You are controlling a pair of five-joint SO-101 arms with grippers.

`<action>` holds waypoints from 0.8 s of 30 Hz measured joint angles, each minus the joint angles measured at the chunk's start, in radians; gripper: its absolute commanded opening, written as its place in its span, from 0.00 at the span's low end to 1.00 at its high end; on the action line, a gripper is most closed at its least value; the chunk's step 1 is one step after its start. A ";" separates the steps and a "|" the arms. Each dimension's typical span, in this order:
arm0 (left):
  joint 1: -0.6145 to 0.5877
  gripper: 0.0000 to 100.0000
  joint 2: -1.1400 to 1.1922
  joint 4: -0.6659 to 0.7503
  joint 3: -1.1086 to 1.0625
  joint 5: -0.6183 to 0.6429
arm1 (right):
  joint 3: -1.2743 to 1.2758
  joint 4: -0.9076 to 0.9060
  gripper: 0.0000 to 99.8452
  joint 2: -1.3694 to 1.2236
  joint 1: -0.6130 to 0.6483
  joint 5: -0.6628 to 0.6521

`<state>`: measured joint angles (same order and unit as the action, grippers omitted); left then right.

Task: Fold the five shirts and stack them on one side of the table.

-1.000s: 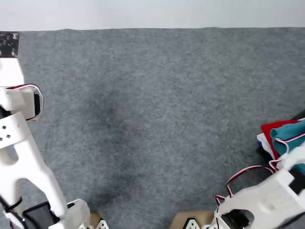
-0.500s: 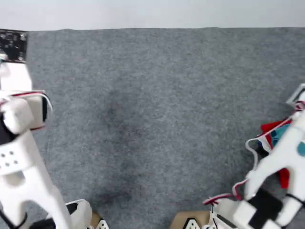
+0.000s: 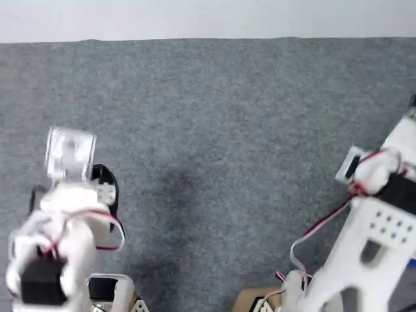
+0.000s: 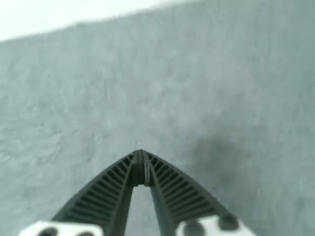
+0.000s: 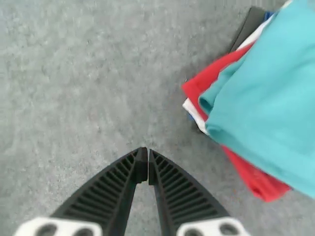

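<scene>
a: when you look down from the high camera, where do your arms sit?

b: my left arm (image 3: 62, 227) stands at the near left corner of the grey felt table (image 3: 221, 97). my right arm (image 3: 374, 227) stands at the near right corner, its upper part at the table's right edge. the two are well apart, with bare felt between them. from up here i cannot tell how either gripper's fingers stand.

a: and from your left wrist?

b: my left gripper (image 4: 140, 160) is closed. its two ribbed black fingers (image 4: 103, 196) meet at the tips with nothing between them. it hangs over plain felt, and there is a faint dark shadow (image 4: 216, 152) on the cloth near it.

a: the right wrist?

b: my right gripper (image 5: 146, 156) is pressed together too, tips touching, gripping nothing. the stack of shirts (image 5: 256, 123) lies on the felt just beside it, apart from the fingertips. a teal shirt (image 5: 268, 98) is on top. a red shirt (image 5: 248, 174) under it sticks out past the teal edge. a white shirt (image 5: 193, 109) shows as a thin edge below the red. a dark layer (image 5: 248, 24) peeks out at the far side of the pile, and i cannot tell what it is.
</scene>
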<state>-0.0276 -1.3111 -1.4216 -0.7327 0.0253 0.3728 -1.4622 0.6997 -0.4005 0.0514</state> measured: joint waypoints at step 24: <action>0.002 0.00 -0.496 0.470 -0.911 0.216 | 1.238 0.370 0.01 1.100 0.373 0.000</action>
<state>-0.0261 -1.8067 -0.9521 -1.6441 0.2417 1.6111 -1.0925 1.7998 -0.0276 0.0514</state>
